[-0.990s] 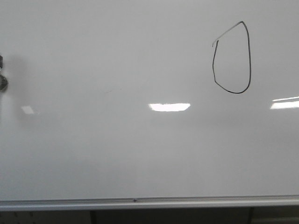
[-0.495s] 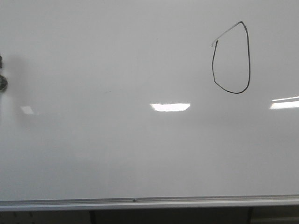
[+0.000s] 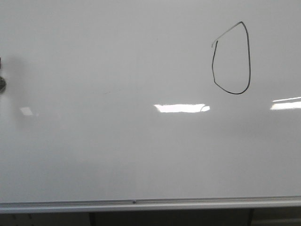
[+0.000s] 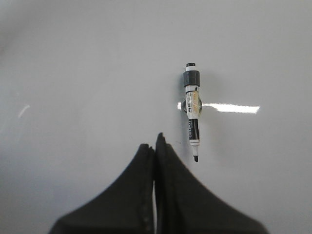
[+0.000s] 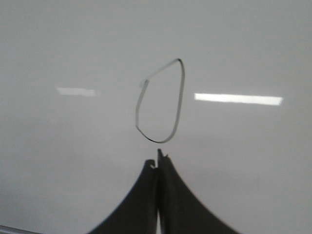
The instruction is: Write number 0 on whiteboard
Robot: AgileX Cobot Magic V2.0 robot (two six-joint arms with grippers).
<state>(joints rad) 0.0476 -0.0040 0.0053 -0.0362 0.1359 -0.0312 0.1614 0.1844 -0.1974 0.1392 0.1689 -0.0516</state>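
Gloss, metal and matt black

The whiteboard (image 3: pixel 117 141) in front of me is smooth and glossy, mirroring bright ceiling lights, with a brushed silver metal rail (image 3: pixel 150 204) along its lower edge. The number 0 (image 3: pixel 231 59) is thin dry black ink. My left gripper (image 4: pixel 155 146) and right gripper (image 5: pixel 158 158) look matt black; the marker (image 4: pixel 193 109) has a shiny plastic barrel.

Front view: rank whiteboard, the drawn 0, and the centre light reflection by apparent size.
1. whiteboard, fills nearly the whole view
2. number 0
3. centre light reflection, a thin strip; wider than the 0 but clearly less area
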